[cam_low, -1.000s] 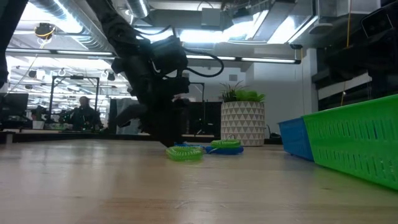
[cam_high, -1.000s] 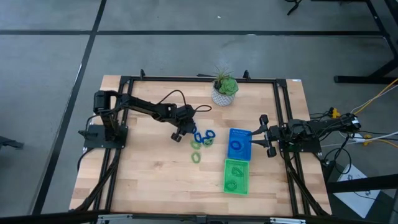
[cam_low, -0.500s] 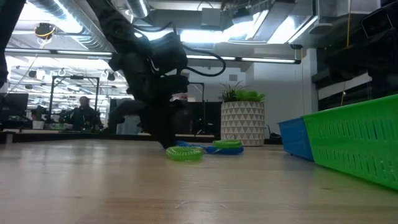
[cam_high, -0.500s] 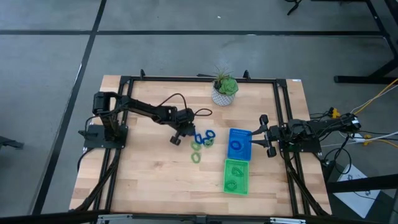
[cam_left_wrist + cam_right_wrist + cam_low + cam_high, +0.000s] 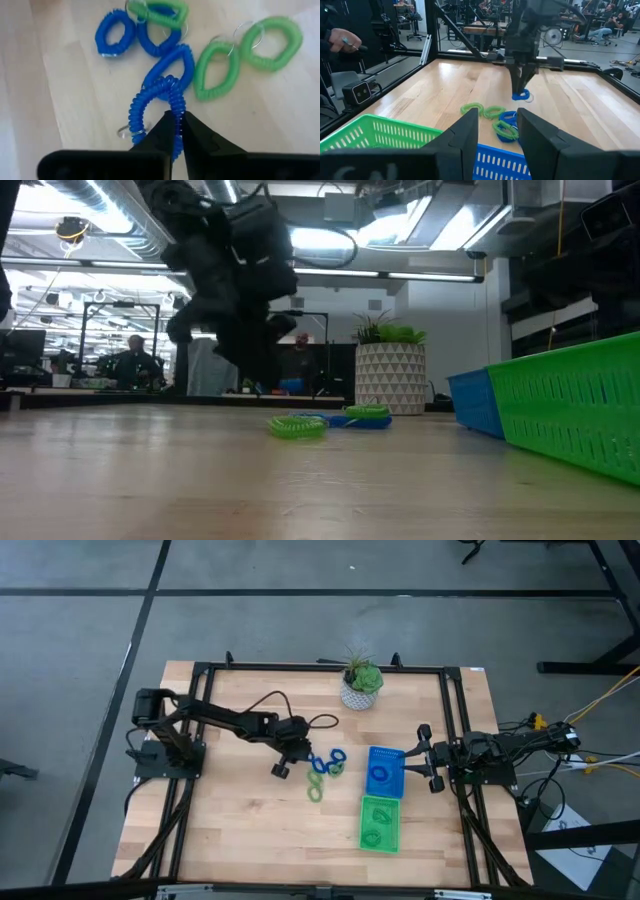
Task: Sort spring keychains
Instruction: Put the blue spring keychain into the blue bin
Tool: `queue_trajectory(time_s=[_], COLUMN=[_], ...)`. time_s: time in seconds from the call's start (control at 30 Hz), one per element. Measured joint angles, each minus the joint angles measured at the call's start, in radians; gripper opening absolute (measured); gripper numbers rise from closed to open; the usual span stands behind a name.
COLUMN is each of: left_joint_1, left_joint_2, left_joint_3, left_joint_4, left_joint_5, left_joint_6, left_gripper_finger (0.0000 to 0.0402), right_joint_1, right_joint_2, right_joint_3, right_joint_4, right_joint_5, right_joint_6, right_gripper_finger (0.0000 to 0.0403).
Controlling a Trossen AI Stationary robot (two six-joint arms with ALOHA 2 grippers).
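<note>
**Pinch on one blue coil, carry to the tray not yet begun**

Tabletop (image 5: 240,830) of pale planks under both arms, framed by dark rails. Blue tray (image 5: 397,788) and green tray (image 5: 394,843) end to end, well apart from the left jaws and just beside the right jaws; by the look of it, one colour to each tray. A blue loop already in the blue tray, green loops in the green.

Right jaws released, fingers (image 5: 465,135) spread wide, parked at the blue tray's edge and facing the cluster; waiting, seemingly to keep the lane to the trays free.

Potted plant (image 5: 360,685) off to one side of the left jaws, well apart, no part of the job.

Loose spring keychains (image 5: 325,768) bunched on the wood just ahead of and below the left jaws: blue loops (image 5: 114,32) touching and overlapping, one green loop (image 5: 157,11) lying across a blue one, two more green loops (image 5: 216,70) side by side beyond.

Left jaws clenched on a single blue keychain (image 5: 137,107), pinched through one strand of the coil rather than around the loop. Coil hanging below the tips, raised clear of the wood (image 5: 521,95), its metal ring dangling. Likely held high so the springy loop does not snag its neighbours on the way across.
</note>
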Motion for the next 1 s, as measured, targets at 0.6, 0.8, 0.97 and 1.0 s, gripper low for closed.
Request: queue_trajectory(time_s=[0.6,0.8,0.97,1.0], left_joint_1=[-0.112,-0.132,-0.164,-0.173], left_joint_2=[-0.078,-0.078,-0.078,-0.078], left_joint_3=[0.003,0.003,0.004,0.004], left_joint_4=[0.526,0.703,0.762,0.762], left_joint_5=[-0.008,-0.008,-0.01,-0.01], left_joint_6=[-0.063,-0.101,-0.109,-0.109], left_gripper_finger=[0.0015,0.0015,0.0015,0.0015], right_joint_1=[0.0,0.0,0.0,0.0], right_joint_2=[0.0,0.0,0.0,0.0], right_joint_3=[0.0,0.0,0.0,0.0], right_joint_4=[0.0,0.0,0.0,0.0], right_joint_5=[0.0,0.0,0.0,0.0], right_joint_6=[0.0,0.0,0.0,0.0], right_gripper_finger=[0.0136,0.0136,0.0136,0.0136])
